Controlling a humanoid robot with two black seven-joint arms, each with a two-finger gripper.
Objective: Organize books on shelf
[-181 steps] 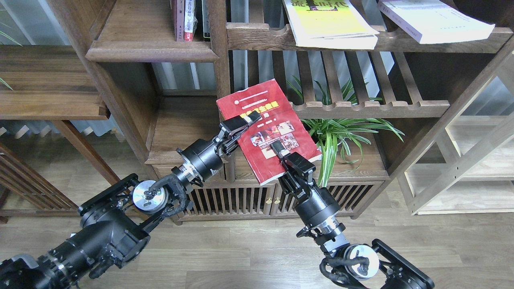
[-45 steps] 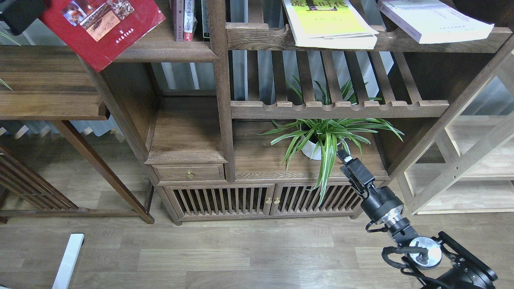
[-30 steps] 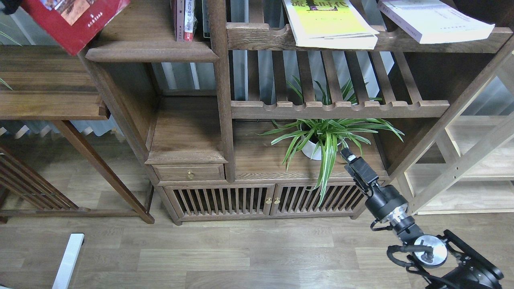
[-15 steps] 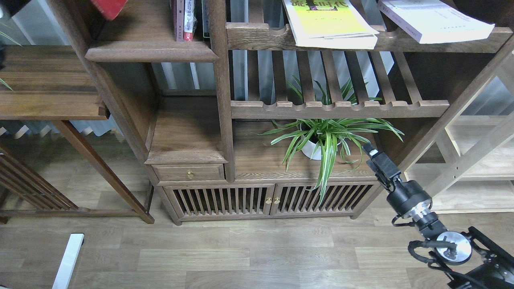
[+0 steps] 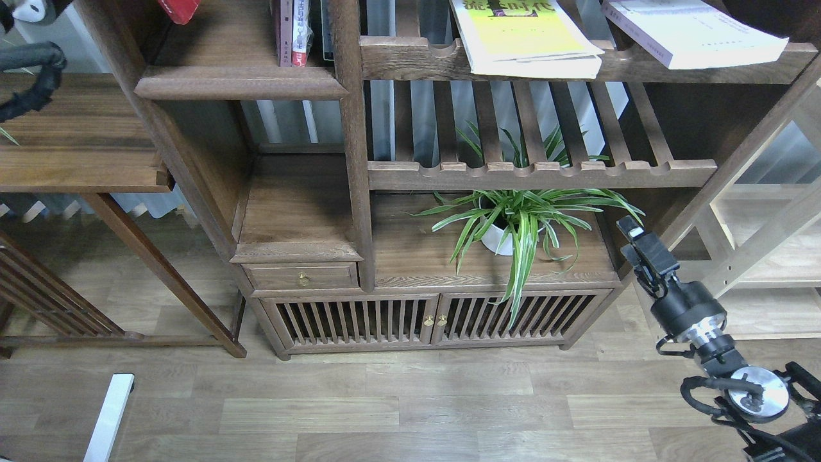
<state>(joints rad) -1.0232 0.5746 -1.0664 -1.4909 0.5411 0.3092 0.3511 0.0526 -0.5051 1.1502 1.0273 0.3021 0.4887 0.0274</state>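
1. Since six seconds ago, the red book [image 5: 178, 8] has left the right gripper in front of the cabinet; only its corner shows above the shelf [image 5: 240, 80], at the top edge.
2. The left gripper is out of view, so its grip cannot be told.
3. The right gripper [image 5: 632, 232] carries nothing; open or clenched, I cannot tell.
4. The step in hand looks like shelving the red book; next come the yellow-green book [image 5: 523, 35] and the white-lavender book [image 5: 693, 32], lying on the slatted rack [image 5: 577, 64].

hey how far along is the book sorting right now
Looks done: nothing fully. In hand: the red book shows only a corner at the top edge, over the dark shelf. Left: the yellow-green book and white-lavender book lie on the slatted rack. The right gripper holds nothing.
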